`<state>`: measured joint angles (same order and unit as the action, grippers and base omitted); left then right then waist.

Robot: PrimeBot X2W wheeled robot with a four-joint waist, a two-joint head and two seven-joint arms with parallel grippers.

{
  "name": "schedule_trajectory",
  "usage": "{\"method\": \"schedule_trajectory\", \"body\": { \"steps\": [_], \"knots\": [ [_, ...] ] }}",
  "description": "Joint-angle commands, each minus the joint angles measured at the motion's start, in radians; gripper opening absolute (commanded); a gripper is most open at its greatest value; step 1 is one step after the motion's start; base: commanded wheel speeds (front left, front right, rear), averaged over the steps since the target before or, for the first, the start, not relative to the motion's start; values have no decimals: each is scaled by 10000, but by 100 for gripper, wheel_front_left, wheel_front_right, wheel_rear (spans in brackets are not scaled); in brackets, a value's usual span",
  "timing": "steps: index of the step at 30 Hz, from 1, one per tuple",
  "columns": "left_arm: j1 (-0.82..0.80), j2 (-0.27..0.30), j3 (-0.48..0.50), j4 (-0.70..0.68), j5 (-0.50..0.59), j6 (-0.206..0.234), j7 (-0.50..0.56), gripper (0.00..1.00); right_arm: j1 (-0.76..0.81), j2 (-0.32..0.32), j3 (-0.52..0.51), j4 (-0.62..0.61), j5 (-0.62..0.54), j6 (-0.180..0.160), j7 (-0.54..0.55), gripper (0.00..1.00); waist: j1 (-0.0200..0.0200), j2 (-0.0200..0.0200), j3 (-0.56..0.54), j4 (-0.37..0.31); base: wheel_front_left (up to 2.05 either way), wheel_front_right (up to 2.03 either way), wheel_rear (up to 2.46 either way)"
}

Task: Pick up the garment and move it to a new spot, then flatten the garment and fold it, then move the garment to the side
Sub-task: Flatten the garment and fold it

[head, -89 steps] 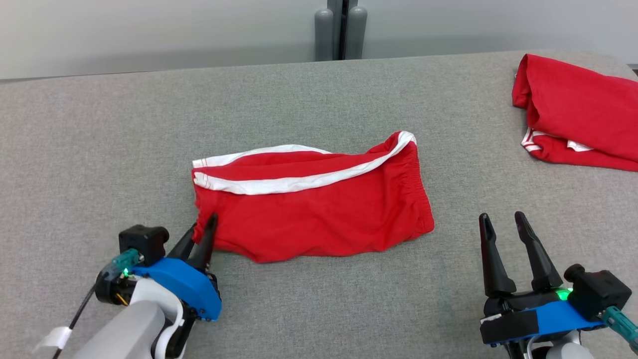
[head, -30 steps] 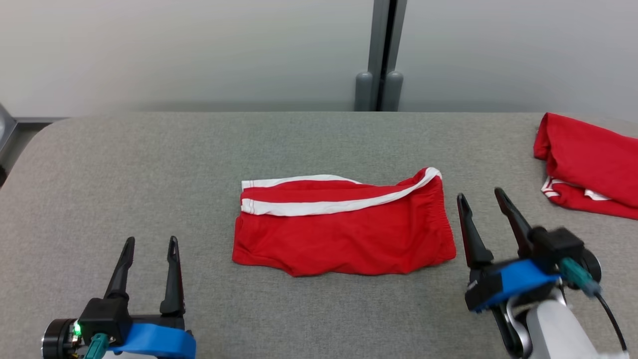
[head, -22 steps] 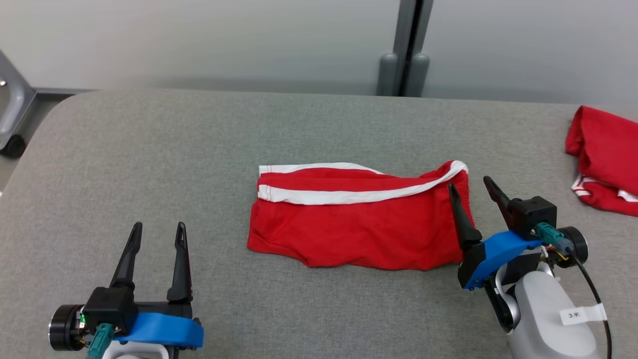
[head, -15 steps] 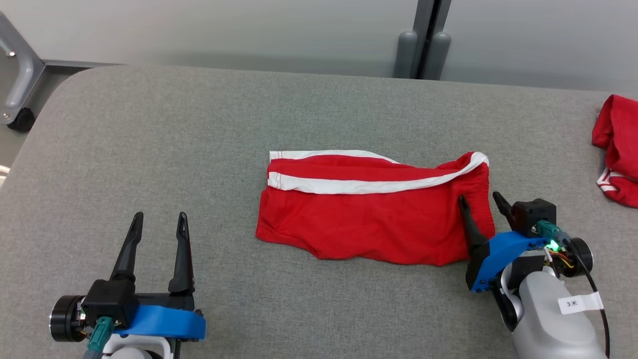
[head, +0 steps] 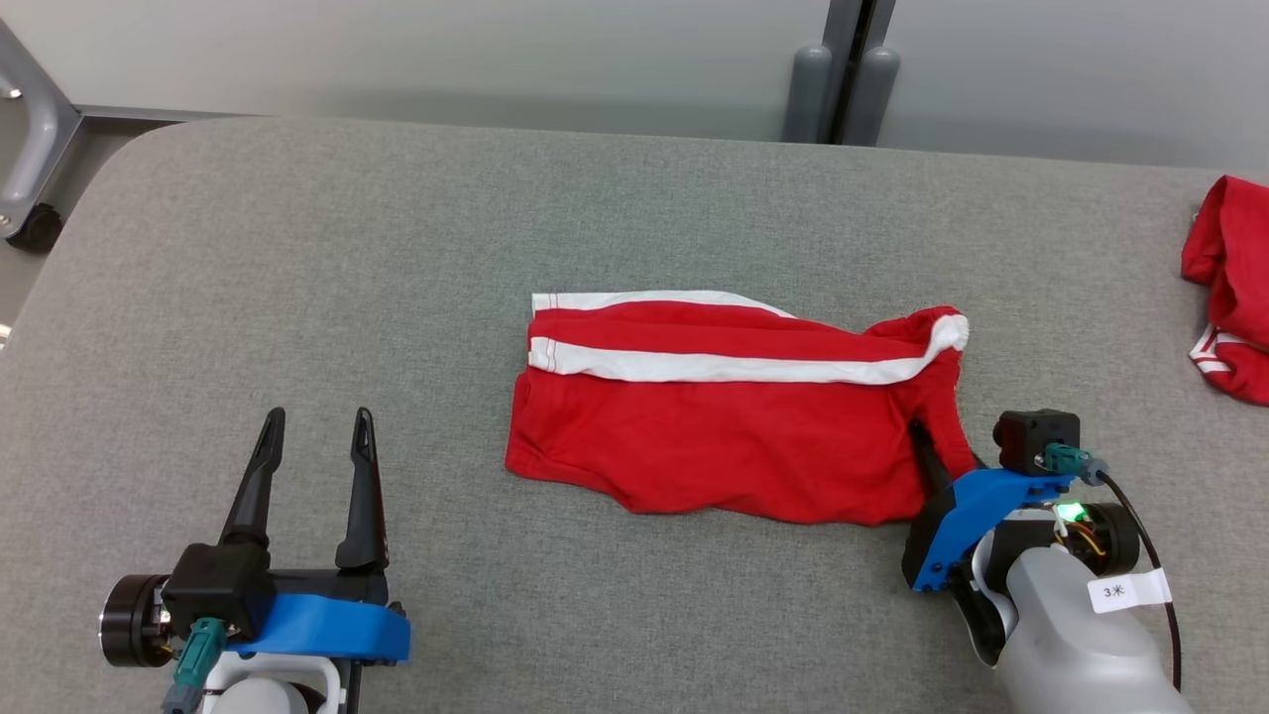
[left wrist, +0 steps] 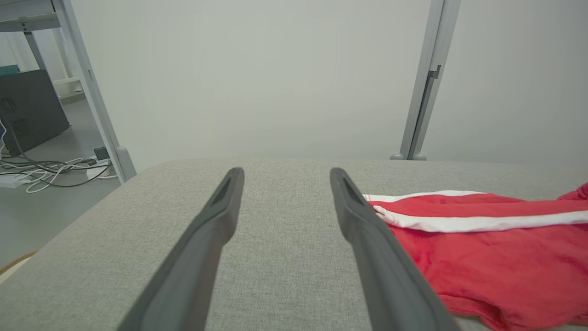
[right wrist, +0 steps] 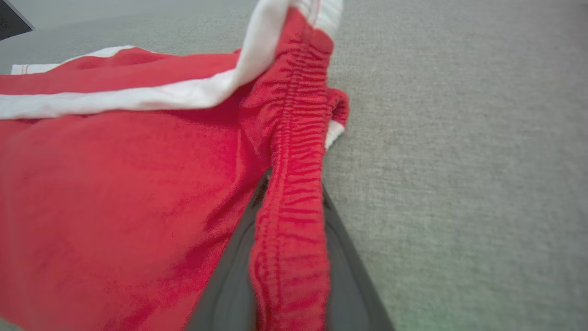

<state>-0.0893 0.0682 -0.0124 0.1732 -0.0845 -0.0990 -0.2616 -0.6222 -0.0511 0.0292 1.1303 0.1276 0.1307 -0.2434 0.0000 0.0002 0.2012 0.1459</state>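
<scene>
Right fingers (right wrist: 225, 285) closing on the waistband (right wrist: 294, 161) of the garment (head: 714, 436); left fingers (head: 359, 496) wide apart, well to its left.

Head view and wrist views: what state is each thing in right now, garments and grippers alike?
Red shorts: lying folded on the table, right end bunched up.
Waistband: running between the right gripper's fingers.
Right gripper: closing on the shorts' waistband.
Left gripper: open, empty, apart from the shorts.
Other red garment: folded at the table's right edge, partly cut off.
</scene>
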Motion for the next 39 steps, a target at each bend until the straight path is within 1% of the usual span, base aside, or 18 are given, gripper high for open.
{"method": "schedule_trajectory", "body": {
  "steps": [1,3,7,11,18,22,23,28,34,39],
  "knots": [
    [-119,-8,63,13,83,-31,-45,100,-26,4,131,192,163,2,-2,0,0,-2,-32,-37,0,0,0],
    [-16,-19,125,8,85,-27,-45,100,-83,0,242,290,272,2,-70,0,0,-2,-94,-123,0,0,0],
    [195,-28,230,-24,151,-29,-45,100,-64,-156,55,298,161,-3,-175,0,0,-2,-261,-386,0,0,0],
    [281,-36,308,-47,179,-34,-45,100,284,-638,-126,86,234,-1,-216,0,0,-2,-471,-638,0,0,0],
    [504,-56,383,-132,253,-56,-45,100,1003,-1834,-354,-653,599,0,-221,0,0,-2,-736,-1057,0,0,0],
    [648,-62,399,-144,235,-68,-45,100,1143,-2094,-246,-915,786,0,-142,0,0,-2,-810,-1246,0,0,0],
    [644,-61,412,-135,232,-80,-45,100,1112,-2102,-192,-1001,857,0,-83,0,0,-2,-819,-1280,0,0,0],
    [742,-62,406,-91,283,-113,-45,100,1006,-1732,504,-1818,1407,0,225,0,0,-2,-923,-1416,0,0,0],
    [771,-99,298,-85,306,-111,-45,100,1003,-1298,1421,-3307,2182,2,933,0,0,-2,-956,-1476,0,0,0],
    [620,-114,164,-72,278,-131,-45,100,864,-880,1950,-4343,2390,2,1520,0,0,-2,-832,-1375,0,0,0]
  ]
}}
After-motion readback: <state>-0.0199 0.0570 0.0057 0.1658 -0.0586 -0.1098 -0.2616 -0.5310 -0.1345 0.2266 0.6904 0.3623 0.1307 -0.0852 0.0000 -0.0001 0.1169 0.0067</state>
